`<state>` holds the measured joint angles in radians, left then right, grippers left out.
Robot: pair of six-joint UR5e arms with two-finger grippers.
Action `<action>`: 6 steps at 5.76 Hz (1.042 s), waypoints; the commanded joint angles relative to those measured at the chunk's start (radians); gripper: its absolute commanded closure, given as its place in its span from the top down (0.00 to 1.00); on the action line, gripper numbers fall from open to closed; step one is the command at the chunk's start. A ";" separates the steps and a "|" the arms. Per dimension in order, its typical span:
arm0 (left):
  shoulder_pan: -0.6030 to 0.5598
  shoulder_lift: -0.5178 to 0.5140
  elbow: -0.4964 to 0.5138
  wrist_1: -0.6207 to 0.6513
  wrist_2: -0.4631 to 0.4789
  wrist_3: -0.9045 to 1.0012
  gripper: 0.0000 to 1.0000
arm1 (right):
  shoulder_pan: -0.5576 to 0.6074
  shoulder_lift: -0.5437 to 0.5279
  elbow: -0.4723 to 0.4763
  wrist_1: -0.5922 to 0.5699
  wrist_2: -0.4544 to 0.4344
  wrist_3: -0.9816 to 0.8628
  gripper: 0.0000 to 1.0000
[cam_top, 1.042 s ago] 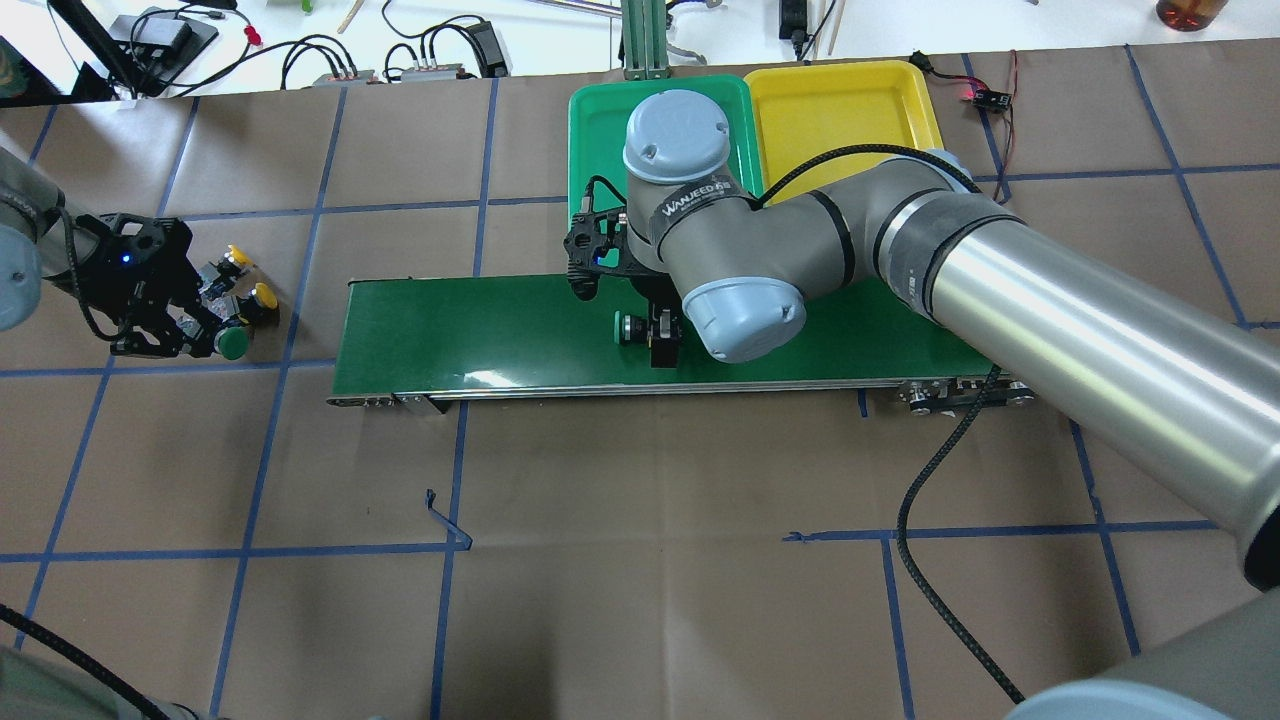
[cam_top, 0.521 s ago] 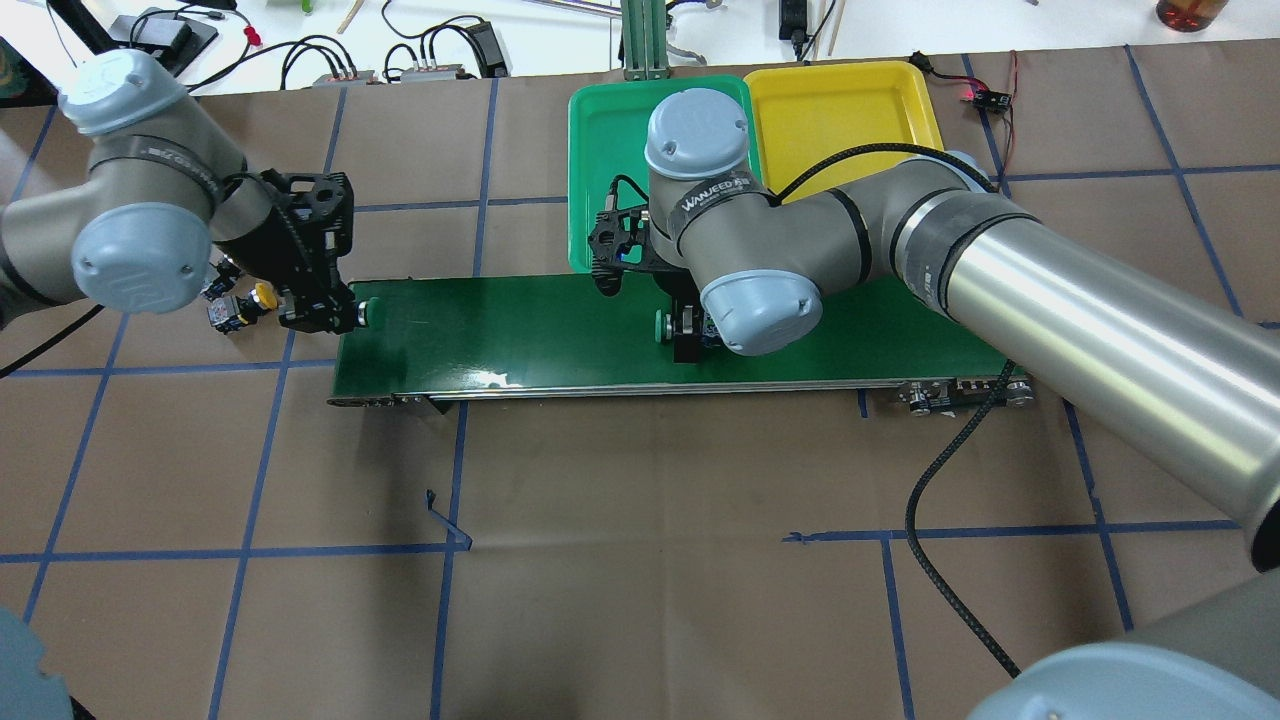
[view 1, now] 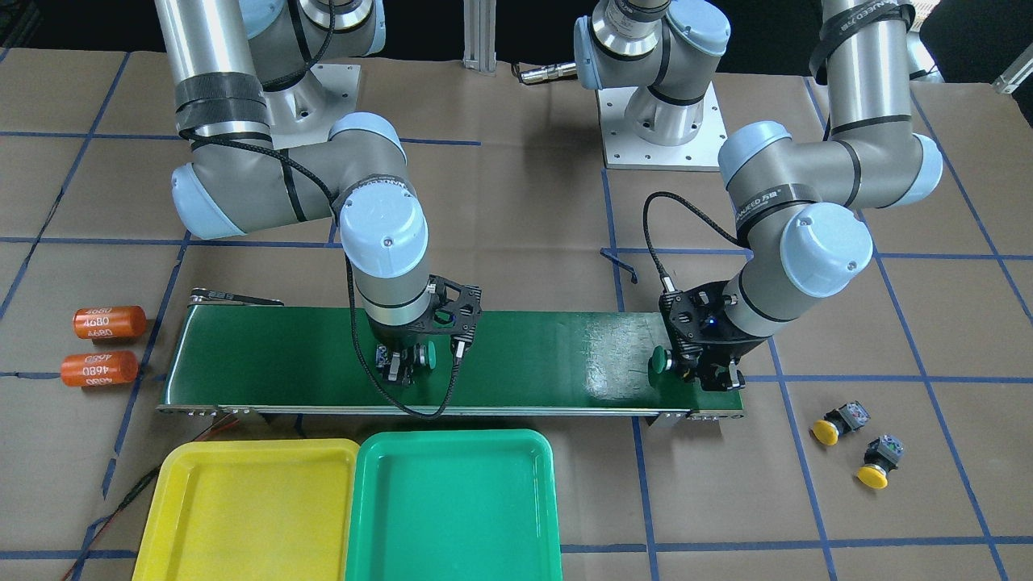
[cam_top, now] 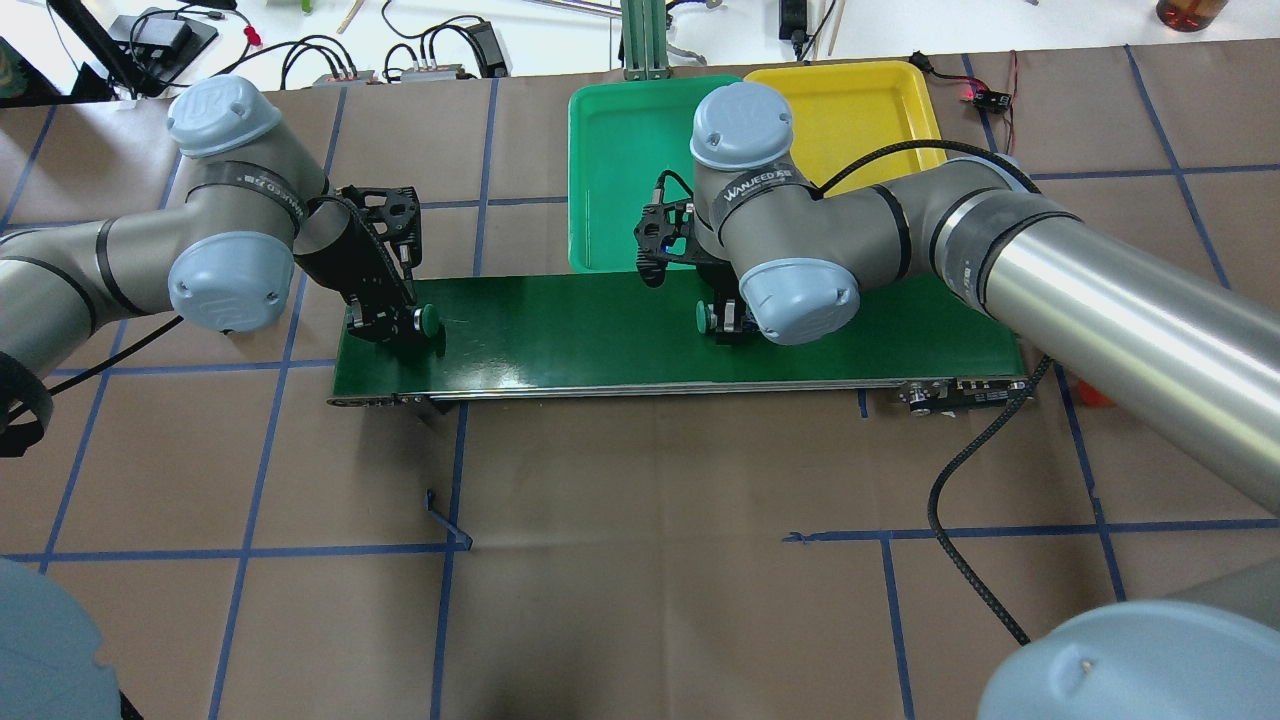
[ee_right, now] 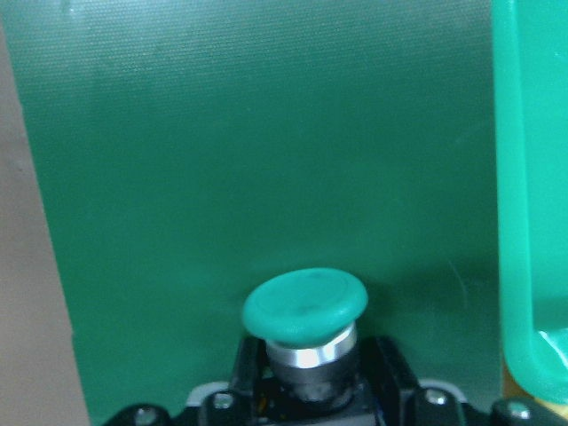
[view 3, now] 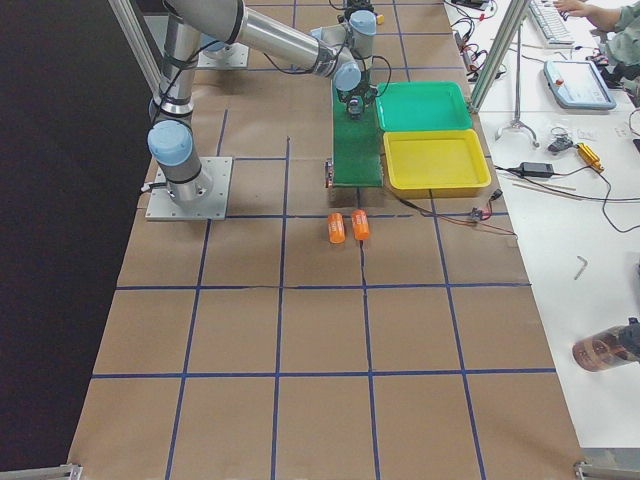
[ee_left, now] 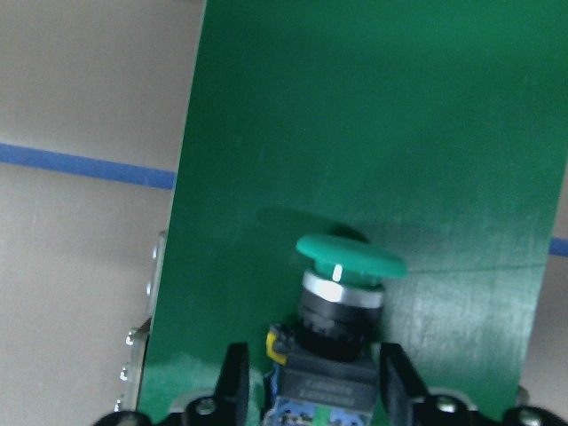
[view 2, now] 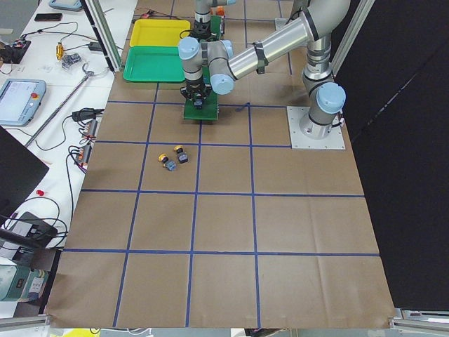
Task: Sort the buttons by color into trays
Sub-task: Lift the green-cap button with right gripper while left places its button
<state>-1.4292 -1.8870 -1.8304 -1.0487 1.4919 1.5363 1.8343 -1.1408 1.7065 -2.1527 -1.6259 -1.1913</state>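
Overhead exterior | right arm [cam_top: 1100,290] overlaps green tray [cam_top: 610,150] | orange speck [cam_top: 1095,396] probably cylinder

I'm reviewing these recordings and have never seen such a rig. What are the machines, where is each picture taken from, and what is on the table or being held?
These are two robot arms fixed at a paper-covered table, each ending in a two-finger gripper. One picture looks over the robot's shoulders, one faces it from across the table (sides mirrored), two look along the table from its ends, and one camera rides on each wrist. On the table lie a dark-green conveyor belt, a green tray and a yellow tray beside it, two yellow-capped buttons, and two orange cylinders. The left gripper is opening around a green-capped button at the belt's end; the right gripper is closing on a second green-capped button mid-belt, near the green tray.
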 commanded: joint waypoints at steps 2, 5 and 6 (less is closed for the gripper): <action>0.126 -0.007 0.070 0.003 0.002 -0.030 0.98 | -0.065 -0.034 -0.010 0.007 -0.034 -0.104 0.07; 0.293 -0.078 0.149 0.015 0.065 -0.028 0.98 | -0.040 0.069 -0.217 -0.048 0.056 -0.094 0.09; 0.318 -0.111 0.152 0.051 0.068 -0.019 0.98 | -0.014 0.178 -0.345 -0.049 0.078 -0.091 0.09</action>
<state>-1.1449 -1.9689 -1.6831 -1.0226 1.5548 1.5109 1.8007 -1.0525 1.4729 -2.1936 -1.5771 -1.2851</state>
